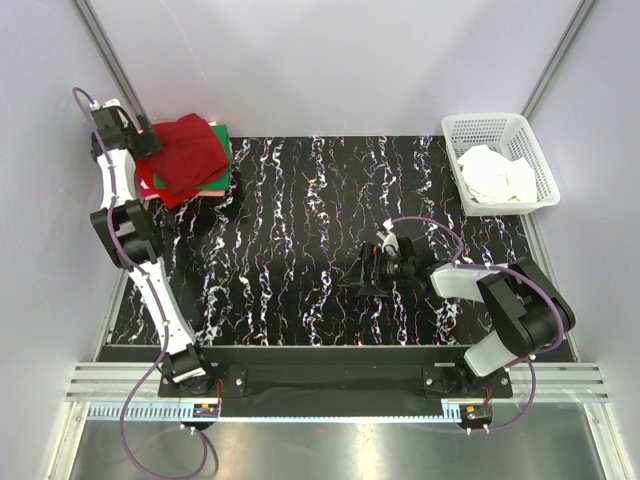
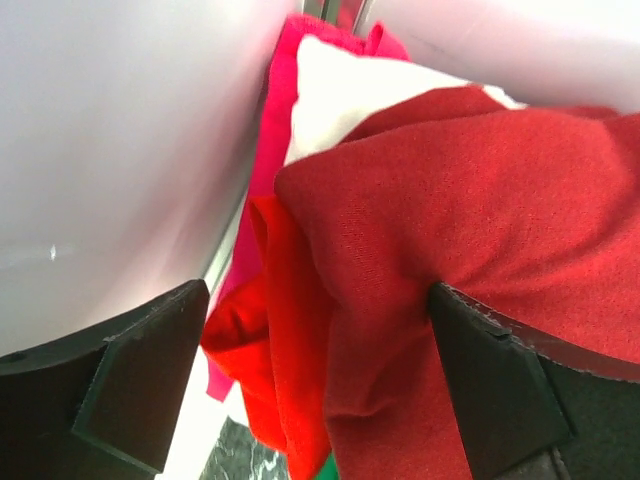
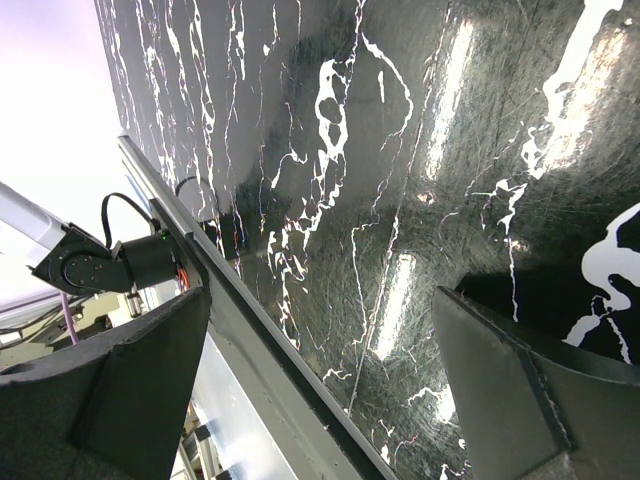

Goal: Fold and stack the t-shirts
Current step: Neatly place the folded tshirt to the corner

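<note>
The t-shirts lie in a stack at the table's far left corner. A dark crimson one (image 1: 187, 150) is on top, with green (image 1: 222, 165) and bright red (image 1: 152, 186) edges showing under it. My left gripper (image 1: 152, 141) is at the stack's left edge. In the left wrist view it (image 2: 320, 390) stands open, its fingers wide on either side of the crimson shirt (image 2: 480, 200) and a bright red fold (image 2: 285, 340). Pink cloth (image 2: 275, 120) and a pale one (image 2: 350, 90) lie behind. My right gripper (image 1: 362, 272) is open and empty, low over the table's middle (image 3: 320, 390).
A white lattice basket (image 1: 500, 124) with white cloth (image 1: 495, 175) inside stands at the far right corner. The black marbled table (image 1: 300, 220) is walled in white. The wall and a metal post stand close behind the stack.
</note>
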Tool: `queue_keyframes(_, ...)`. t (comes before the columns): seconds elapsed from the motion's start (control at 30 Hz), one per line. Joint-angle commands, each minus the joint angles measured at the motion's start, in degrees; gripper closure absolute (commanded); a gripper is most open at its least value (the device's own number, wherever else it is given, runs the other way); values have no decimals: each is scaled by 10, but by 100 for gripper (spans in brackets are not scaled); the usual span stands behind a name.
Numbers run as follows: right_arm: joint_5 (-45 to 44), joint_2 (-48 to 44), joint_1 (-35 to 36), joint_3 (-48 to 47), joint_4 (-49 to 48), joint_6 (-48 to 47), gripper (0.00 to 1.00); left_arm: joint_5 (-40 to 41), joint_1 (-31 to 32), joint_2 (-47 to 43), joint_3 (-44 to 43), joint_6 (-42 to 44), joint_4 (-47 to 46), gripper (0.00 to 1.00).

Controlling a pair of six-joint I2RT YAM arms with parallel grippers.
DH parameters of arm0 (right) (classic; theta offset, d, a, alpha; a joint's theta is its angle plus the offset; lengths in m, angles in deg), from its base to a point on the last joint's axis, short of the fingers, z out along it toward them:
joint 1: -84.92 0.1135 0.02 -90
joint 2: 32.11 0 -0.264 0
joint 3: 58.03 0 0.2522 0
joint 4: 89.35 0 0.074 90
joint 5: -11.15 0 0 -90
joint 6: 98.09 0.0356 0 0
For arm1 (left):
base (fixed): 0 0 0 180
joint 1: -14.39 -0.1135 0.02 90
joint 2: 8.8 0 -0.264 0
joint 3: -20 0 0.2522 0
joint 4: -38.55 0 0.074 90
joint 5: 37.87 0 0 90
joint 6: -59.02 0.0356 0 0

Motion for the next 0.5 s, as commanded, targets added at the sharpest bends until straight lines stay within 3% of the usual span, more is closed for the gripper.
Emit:
queue_keyframes(0.0,8,1,-4,-17,-26,1,0,42,-29,-71,39,-17,-10,1)
queue_keyframes(0.47,8,-5,-7,-14,-26,-1,0,9,-31,-249,264,-107,-75,1)
